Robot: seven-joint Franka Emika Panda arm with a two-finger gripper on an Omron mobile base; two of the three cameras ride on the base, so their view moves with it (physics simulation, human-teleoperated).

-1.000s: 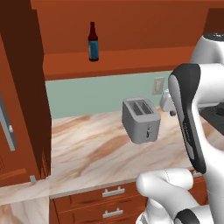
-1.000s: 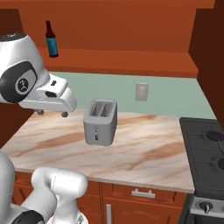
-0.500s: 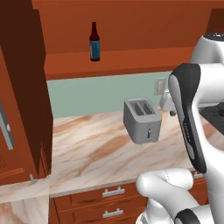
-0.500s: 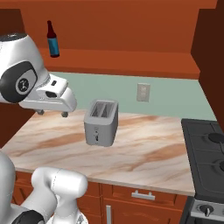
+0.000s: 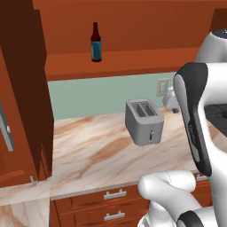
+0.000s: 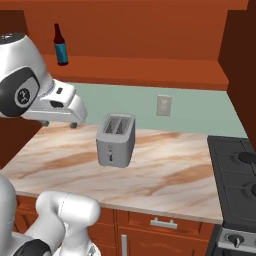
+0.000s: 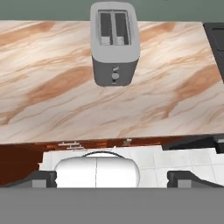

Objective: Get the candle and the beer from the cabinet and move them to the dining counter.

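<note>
The beer [image 6: 60, 45] stands in the cabinet [image 6: 150, 30], above the pincer [image 6: 60, 123].

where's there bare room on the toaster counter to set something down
The marbled counter is bare between the toaster and the stove, and on the toaster's other side toward the open cabinet door. The front edge is bare too. Nothing is crowded.

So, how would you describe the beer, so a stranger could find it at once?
Look inside the open reddish-brown cabinet above the marbled counter. On its floor, left of the grey toaster below, stands the beer: a slim dark bottle with a blue label, alone there.
</note>
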